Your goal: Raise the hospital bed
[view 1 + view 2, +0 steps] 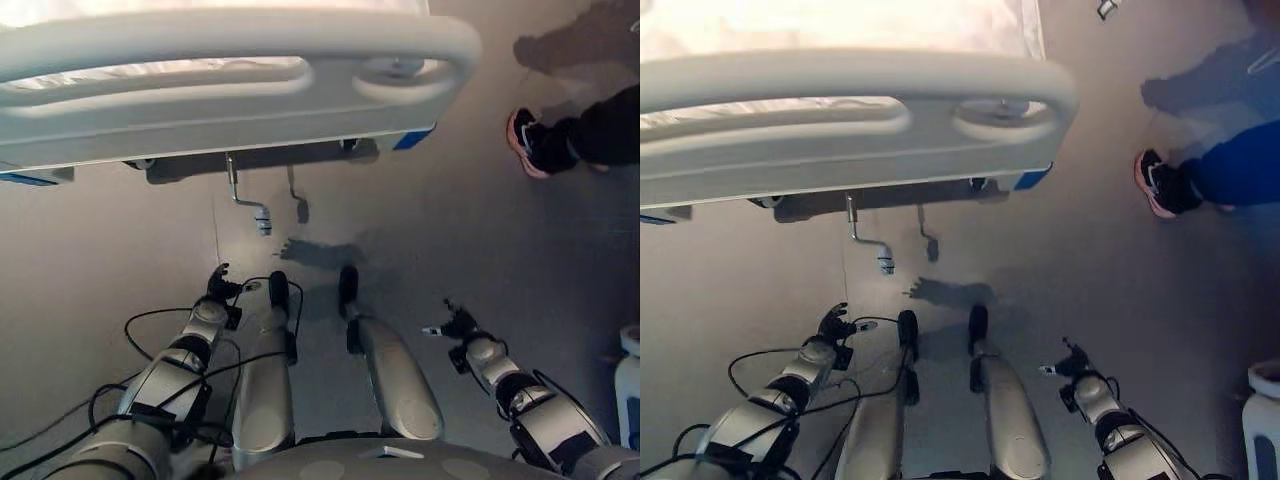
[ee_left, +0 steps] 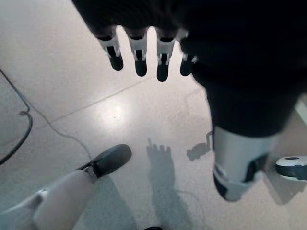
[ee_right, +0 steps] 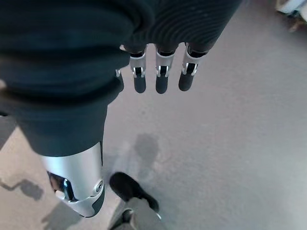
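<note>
I see grey floor (image 1: 420,240) with the hospital bed (image 1: 230,100) ahead, its crank (image 1: 250,205) hanging under the footboard's edge. My left hand (image 1: 222,283) and right hand (image 1: 455,325) hover low, fingers released. A person's shoe (image 1: 525,142) stands nearby.

Hospital bed (image 1: 230,120) footboard ahead, across the far floor. Crank handle (image 1: 250,205) hangs under it, left of centre. Person's shoe (image 1: 527,143) on floor to the right. Left hand (image 1: 220,285) and right hand (image 1: 455,325) low, well short of the crank.
</note>
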